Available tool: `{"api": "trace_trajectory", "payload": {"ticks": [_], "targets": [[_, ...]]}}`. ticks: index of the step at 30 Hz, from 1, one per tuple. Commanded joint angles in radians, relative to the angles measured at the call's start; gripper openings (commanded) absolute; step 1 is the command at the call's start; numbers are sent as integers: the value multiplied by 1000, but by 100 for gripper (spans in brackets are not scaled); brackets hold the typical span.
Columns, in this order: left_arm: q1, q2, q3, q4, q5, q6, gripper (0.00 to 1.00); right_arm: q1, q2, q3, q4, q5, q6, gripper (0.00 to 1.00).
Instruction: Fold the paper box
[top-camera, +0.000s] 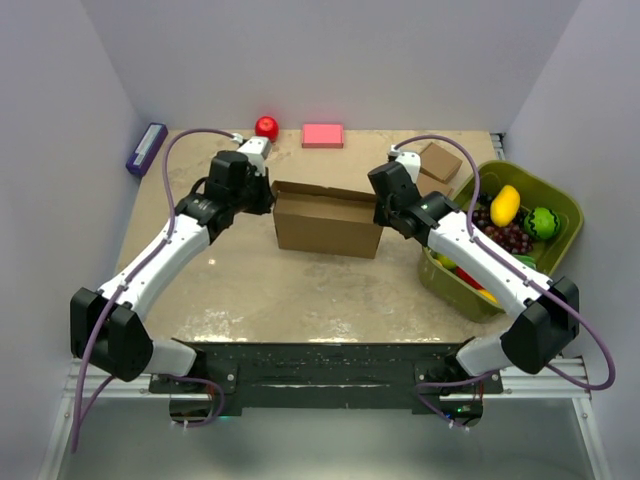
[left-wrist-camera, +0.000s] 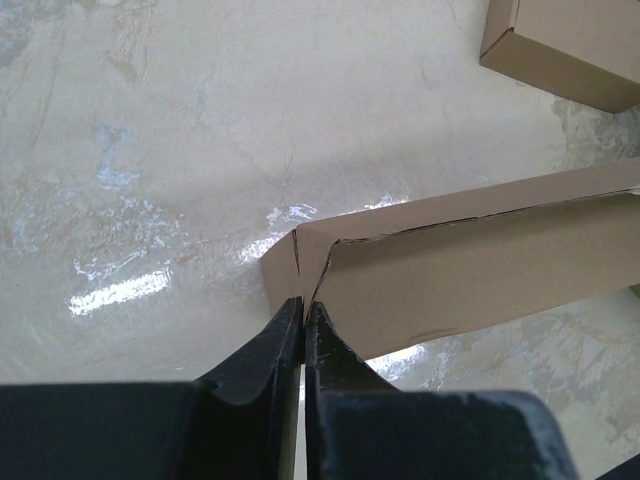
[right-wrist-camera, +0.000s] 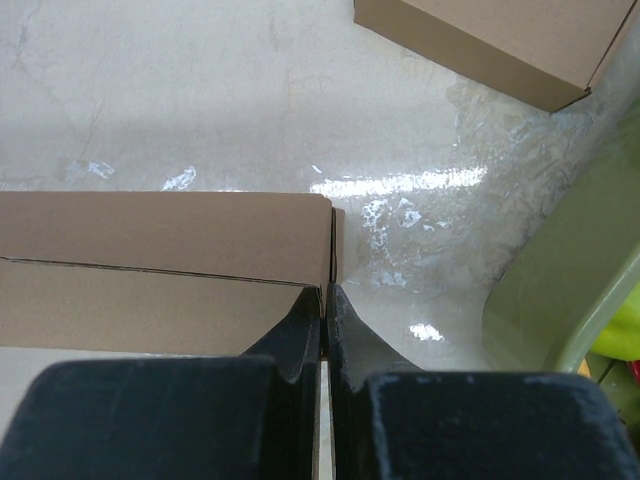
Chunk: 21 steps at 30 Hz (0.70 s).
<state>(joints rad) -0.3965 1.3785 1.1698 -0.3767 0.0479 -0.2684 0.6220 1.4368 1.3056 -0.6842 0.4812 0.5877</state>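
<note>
Pinching the left end wall of the plain brown cardboard paper box (top-camera: 328, 225) with the black left gripper (left-wrist-camera: 303, 305), fingers pressed together; likewise the right end with the right gripper (right-wrist-camera: 324, 292). Held midway above the beige table (top-camera: 300, 290) with walls raised, top open. Probably left: locking ends, closing lid.

Table (top-camera: 300, 290) open before the paper box (top-camera: 328, 228); green bin (top-camera: 540, 180) blocks right.

Plain brown box (top-camera: 328, 220) above a glossy, mottled beige table (top-camera: 300, 290). At 12 o'clock, a red ball (top-camera: 266, 126) and a pink block (top-camera: 323, 135); at 10, a purple case (top-camera: 146, 146). At 3, an olive-green bin (top-camera: 535, 178) holds a yellow fruit (top-camera: 505, 205), a dark-striped green one (top-camera: 541, 222) and dark purple grapes (top-camera: 505, 238). Arms (top-camera: 160, 262) are white with black joints; cables (top-camera: 440, 138) are purple.
</note>
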Motion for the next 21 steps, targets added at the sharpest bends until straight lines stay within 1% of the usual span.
{"api": "trace_trajectory", "payload": {"ticks": [1, 21], "targets": [[-10, -39, 51, 25, 7, 3, 5, 4, 39, -29, -80, -18, 29, 0], [-54, 25, 99, 30, 24, -18, 4, 8, 42, -35, -75, -23, 27, 0]]}}
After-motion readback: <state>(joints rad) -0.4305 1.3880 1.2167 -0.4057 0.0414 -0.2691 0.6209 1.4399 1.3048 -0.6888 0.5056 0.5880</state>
